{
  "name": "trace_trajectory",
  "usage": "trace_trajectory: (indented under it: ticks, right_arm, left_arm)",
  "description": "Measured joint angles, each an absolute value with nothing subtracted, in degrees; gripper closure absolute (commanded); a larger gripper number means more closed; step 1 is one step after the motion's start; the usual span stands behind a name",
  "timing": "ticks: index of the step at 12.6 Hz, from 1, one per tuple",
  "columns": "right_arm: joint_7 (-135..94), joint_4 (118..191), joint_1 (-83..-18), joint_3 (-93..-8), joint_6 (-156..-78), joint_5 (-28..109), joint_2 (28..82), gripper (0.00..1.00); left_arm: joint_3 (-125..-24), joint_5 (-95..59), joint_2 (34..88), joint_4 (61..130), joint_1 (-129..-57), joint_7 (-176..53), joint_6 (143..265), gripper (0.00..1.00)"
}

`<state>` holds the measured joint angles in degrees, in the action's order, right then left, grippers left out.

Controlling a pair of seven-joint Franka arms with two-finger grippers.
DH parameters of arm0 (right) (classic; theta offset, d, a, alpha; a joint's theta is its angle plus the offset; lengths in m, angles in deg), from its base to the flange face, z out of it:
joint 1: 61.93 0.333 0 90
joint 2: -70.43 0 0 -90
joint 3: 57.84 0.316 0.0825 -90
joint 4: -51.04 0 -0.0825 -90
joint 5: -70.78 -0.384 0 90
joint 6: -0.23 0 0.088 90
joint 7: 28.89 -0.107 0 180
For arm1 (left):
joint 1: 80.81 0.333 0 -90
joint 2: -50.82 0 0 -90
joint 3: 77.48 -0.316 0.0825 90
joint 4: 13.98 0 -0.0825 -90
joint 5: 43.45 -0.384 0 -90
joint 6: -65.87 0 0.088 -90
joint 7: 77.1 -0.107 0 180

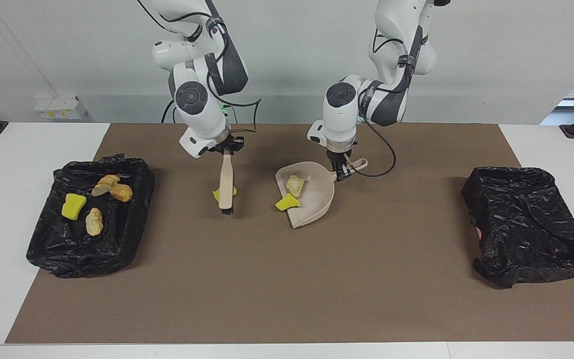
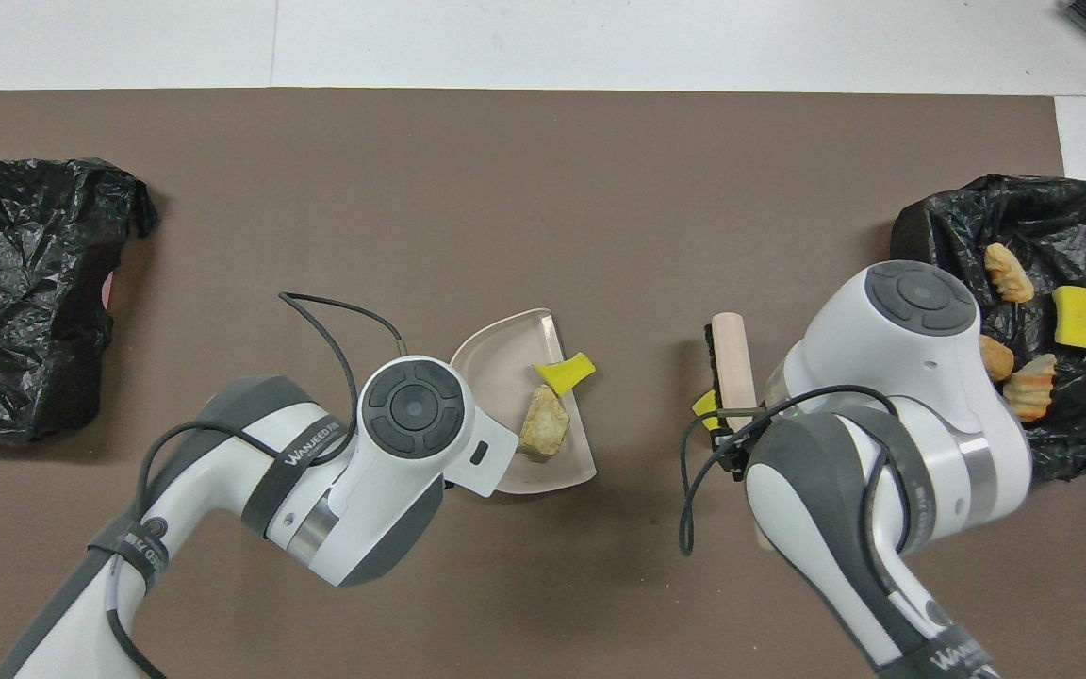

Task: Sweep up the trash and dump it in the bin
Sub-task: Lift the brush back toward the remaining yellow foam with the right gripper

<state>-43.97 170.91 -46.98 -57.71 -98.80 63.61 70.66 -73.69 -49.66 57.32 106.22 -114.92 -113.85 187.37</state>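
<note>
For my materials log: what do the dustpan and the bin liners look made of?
Dustpan: probably moulded plastic, beige and matte, with a smooth even surface and thin rim. Liners: thin black plastic film, glossy, crinkled into many shiny folds.

Glossy crinkled black plastic bin liner [image 1: 87, 234], matt brown mat [image 1: 287, 279].

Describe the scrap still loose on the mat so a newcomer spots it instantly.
Start at the brown mat, between the open black bin and the beige dustpan. The loose yellow sponge chunk lies under the brush; every other scrap sits in the bin or dustpan.
</note>
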Motion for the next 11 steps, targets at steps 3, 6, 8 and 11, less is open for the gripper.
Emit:
trace_trajectory:
  ticks: [3, 6, 8, 11]
  right_arm:
    - [-44.0, 177.3, -50.7, -57.7, -99.9, 65.7, 74.0, 1.0]
    - [-43.6, 187.1, -51.9, -57.7, -106.9, 66.6, 79.5, 1.0]
    - [-43.4, 192.1, -51.9, -57.5, -110.8, 66.7, 82.2, 1.0]
    - [-42.9, 195.5, -52.6, -57.4, -116.7, 66.9, 82.7, 1.0]
  left_arm:
    - [-73.6, -49.7, 57.2, 106.8, -116.1, -112.3, 187.4, 1.0]
    - [-73.6, -49.7, 57.0, 107.1, -116.1, -112.1, 187.5, 1.0]
    - [-73.6, -49.7, 56.9, 107.6, -116.1, -112.0, 187.6, 1.0]
    - [-73.6, -49.7, 56.6, 108.0, -116.1, -112.0, 187.6, 1.0]
